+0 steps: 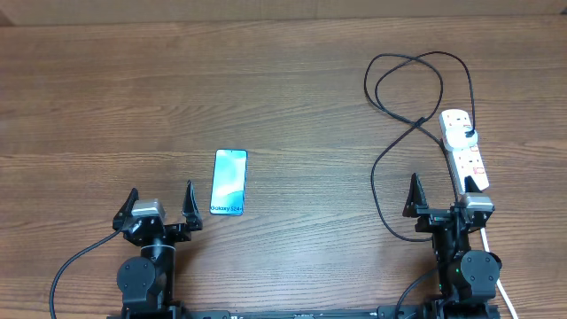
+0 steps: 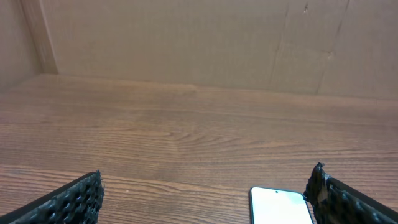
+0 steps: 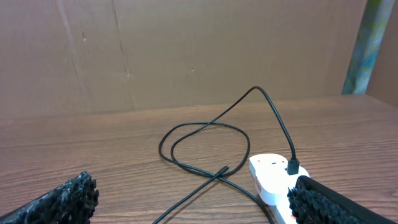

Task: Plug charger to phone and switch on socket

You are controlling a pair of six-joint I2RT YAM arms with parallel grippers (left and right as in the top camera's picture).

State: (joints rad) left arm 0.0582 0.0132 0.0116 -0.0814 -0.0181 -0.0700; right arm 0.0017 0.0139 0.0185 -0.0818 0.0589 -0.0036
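Observation:
The phone [image 1: 229, 182] lies flat on the wooden table, its "Galaxy S24" end toward me; its top end shows in the left wrist view [image 2: 280, 205]. My left gripper [image 1: 160, 202] is open and empty, just left of the phone [image 2: 206, 186]. The white socket strip [image 1: 463, 151] lies at the right. The black charger cable [image 1: 390, 89] loops behind it, its adapter [image 1: 470, 135] plugged into the strip's far end. Its small plug tip [image 3: 225, 169] lies loose on the table. My right gripper [image 1: 447, 190] is open and empty at the strip's near end [image 3: 193, 193].
The strip's thick white cord [image 1: 500, 283] runs toward the front edge beside the right arm. Part of the charger cable [image 1: 379, 190] curves down the table left of the right gripper. A brown cardboard wall [image 3: 186, 56] stands behind the table.

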